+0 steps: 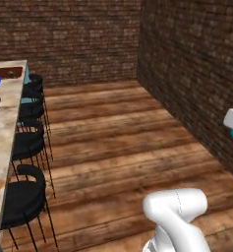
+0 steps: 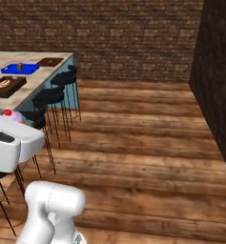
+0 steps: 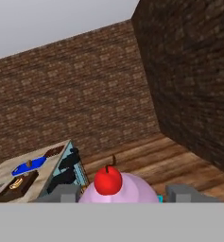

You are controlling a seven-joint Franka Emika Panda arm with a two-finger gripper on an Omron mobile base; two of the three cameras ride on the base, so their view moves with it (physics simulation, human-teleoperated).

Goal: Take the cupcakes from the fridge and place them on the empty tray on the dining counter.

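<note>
You've got the pink cupcake clamped in the gripper — tray sits far down the dining counter. Careful: swing past those stools carelessly and it could jolt loose.

You get flat, even rendered light with no clear source and no glare; the brick walls stay dim while the wooden floor reads warm and mid-bright. Shadows are faint, so the stools barely darken the boards beneath them. Everything looks slightly soft and low in detail, but the pink cupcake close to the hand camera is clearly outlined.
</note>
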